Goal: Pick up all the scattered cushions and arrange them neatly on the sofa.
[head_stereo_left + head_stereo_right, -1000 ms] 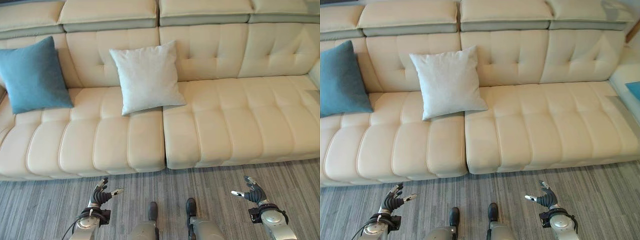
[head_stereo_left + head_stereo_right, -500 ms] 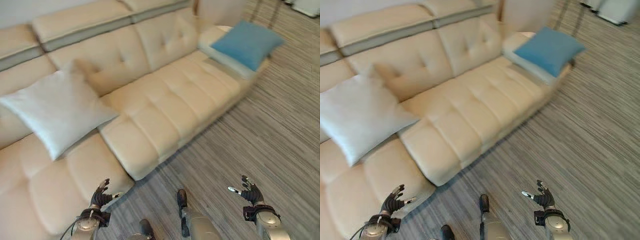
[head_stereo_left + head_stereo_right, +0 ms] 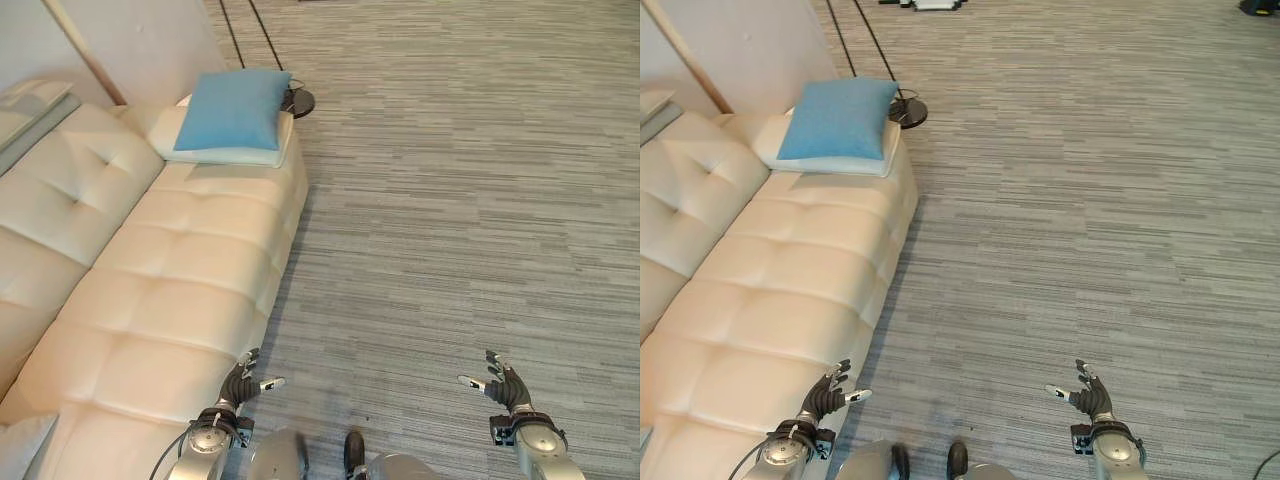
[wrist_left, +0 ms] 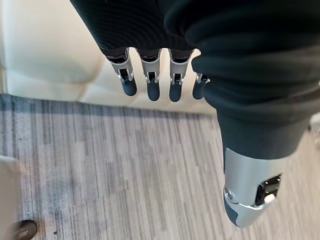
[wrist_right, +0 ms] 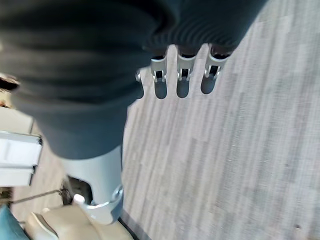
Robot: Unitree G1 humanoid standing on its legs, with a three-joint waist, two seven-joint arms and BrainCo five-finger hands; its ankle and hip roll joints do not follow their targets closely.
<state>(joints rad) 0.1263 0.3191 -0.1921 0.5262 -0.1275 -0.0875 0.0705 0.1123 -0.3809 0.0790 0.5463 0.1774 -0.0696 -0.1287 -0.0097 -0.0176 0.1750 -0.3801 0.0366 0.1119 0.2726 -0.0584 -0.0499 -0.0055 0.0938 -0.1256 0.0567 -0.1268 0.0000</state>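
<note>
Both hands empty, fingers relaxed: left hand low by the sofa front edge, right hand over bare floor. Blue cushion lies flat on the sofa's far end, well apart from both. Risk: reaching from here falls short; a long lean could tip balance.

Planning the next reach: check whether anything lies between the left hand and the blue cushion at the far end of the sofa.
Nothing visible blocks it. The left hand hangs open over the sofa's front edge; between it and the blue cushion lies bare seat. The cushion rests on a cream pad. The right hand is open over the carpet.
</note>
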